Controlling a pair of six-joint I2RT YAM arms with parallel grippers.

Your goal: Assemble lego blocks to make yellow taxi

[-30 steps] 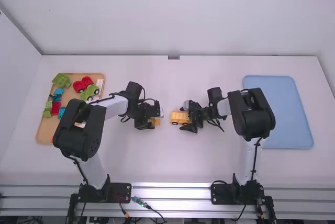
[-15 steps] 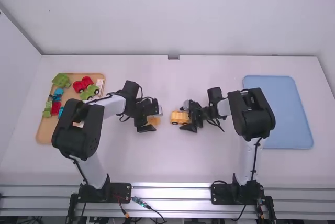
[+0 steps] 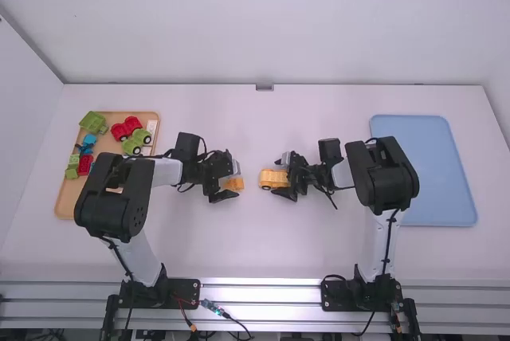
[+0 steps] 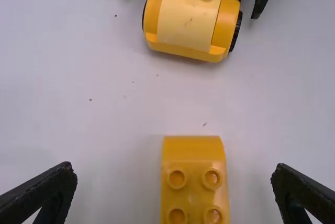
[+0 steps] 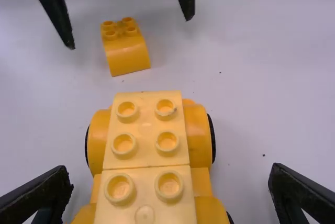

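Near mid-table, my left gripper (image 3: 231, 183) and my right gripper (image 3: 284, 178) face each other. A small orange-yellow curved block (image 3: 234, 184) lies between the left one's fingers, and the yellow wheeled car base (image 3: 272, 178) between the right one's. In the left wrist view the left gripper (image 4: 174, 174) is open, the curved block (image 4: 193, 153) untouched, studs up; the car (image 4: 191, 20) stands farther off. In the right wrist view the right gripper (image 5: 170, 174) is open around the car (image 5: 146, 145), with space on both sides; the curved block (image 5: 125, 51) sits beyond.
A wooden tray (image 3: 67, 201) with red, green and blue block pieces stands at the left, partly behind the left arm. A blue tray (image 3: 438, 174) lies at the right. A gap of bare table separates the curved block from the car.
The left gripper has drawn back slightly to the left, and more of the curved block shows from above. The right arm has shifted only a little; its gripper stays around the car.
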